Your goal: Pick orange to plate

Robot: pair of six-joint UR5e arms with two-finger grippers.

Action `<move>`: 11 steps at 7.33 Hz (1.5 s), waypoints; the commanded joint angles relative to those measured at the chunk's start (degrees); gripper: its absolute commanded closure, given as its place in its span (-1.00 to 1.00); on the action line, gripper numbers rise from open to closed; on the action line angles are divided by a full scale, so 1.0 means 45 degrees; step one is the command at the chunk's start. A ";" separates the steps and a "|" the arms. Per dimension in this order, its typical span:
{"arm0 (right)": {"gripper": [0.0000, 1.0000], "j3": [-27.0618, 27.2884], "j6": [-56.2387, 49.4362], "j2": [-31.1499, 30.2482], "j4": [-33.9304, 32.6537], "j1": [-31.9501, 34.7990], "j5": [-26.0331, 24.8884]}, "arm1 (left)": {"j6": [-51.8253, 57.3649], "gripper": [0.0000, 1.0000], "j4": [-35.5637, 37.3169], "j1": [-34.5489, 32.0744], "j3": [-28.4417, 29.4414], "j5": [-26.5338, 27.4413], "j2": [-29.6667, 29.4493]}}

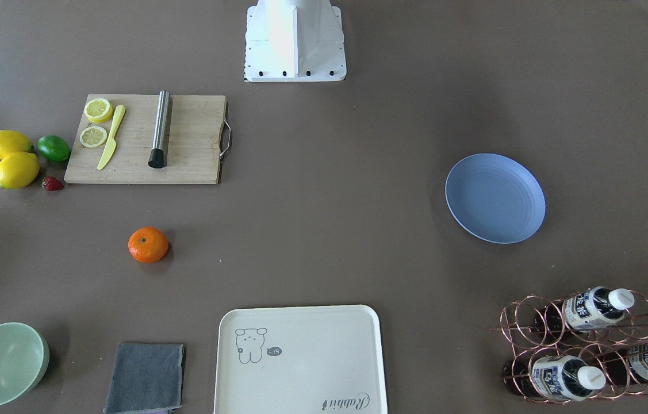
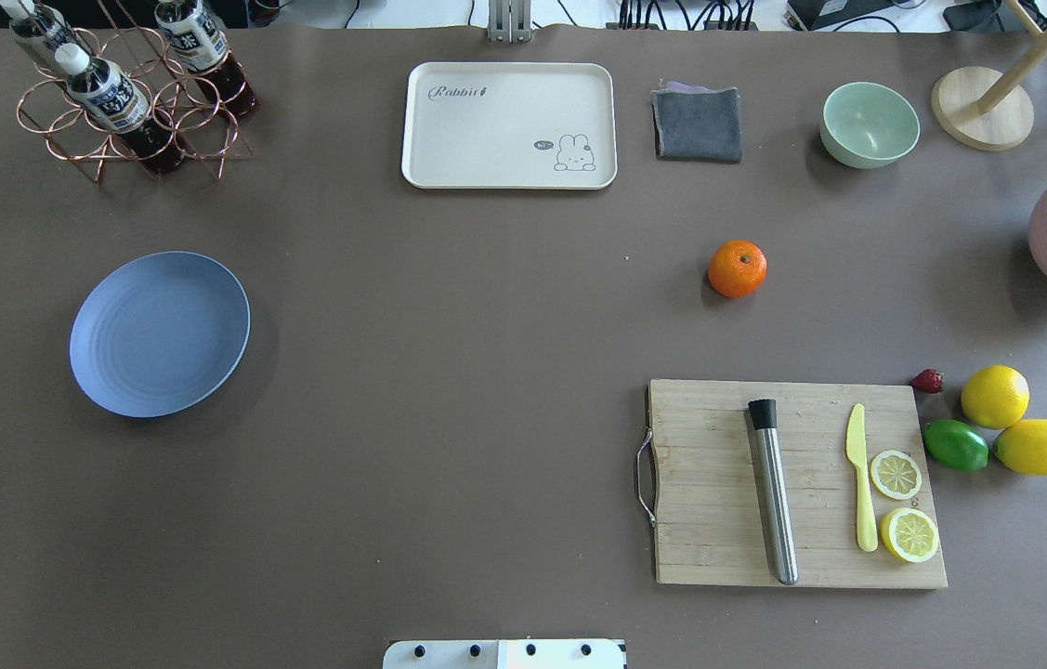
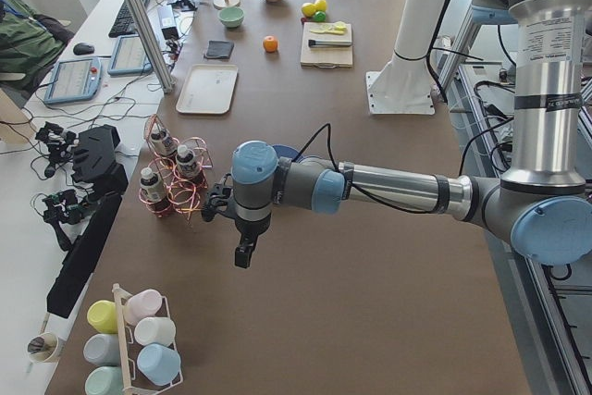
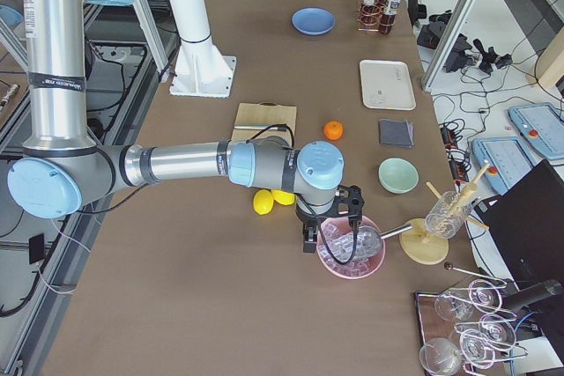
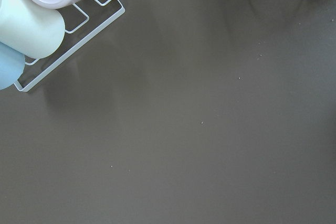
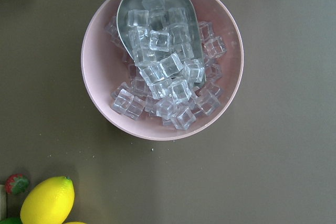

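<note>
The orange sits on the worktop between tray and board, well apart from the plate. The left claw hangs over bare worktop, the right claw above an ice bowl. How far either is open, or what it holds, cannot be told.

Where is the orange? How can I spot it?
Find the wooden cutting board. Just past its far edge, toward the gray cloth, one round fruit sits alone on the brown table: the orange. It is bright orange, while the lemons beside the board are yellow and the lime green.
</note>
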 commanded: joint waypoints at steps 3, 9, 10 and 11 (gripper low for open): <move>-1.00 0.0054 -0.0001 0.0046 0.0019 0.0000 0.0016 | -0.0062 -0.96 0.0000 0.0019 0.0021 0.0000 -0.0033; -1.00 0.0055 -0.0001 0.0027 0.0175 0.0000 0.0016 | -0.0101 -0.96 -0.0019 0.0058 0.0060 0.0000 -0.0033; -1.00 0.0055 -0.0001 0.0065 0.0175 0.0000 0.0016 | -0.0101 -0.96 0.0000 0.0059 0.0041 0.0000 -0.0033; -1.00 0.0074 0.0018 0.0085 0.0175 0.0000 0.0016 | -0.0101 -0.96 0.0000 0.0078 0.0041 0.0000 -0.0033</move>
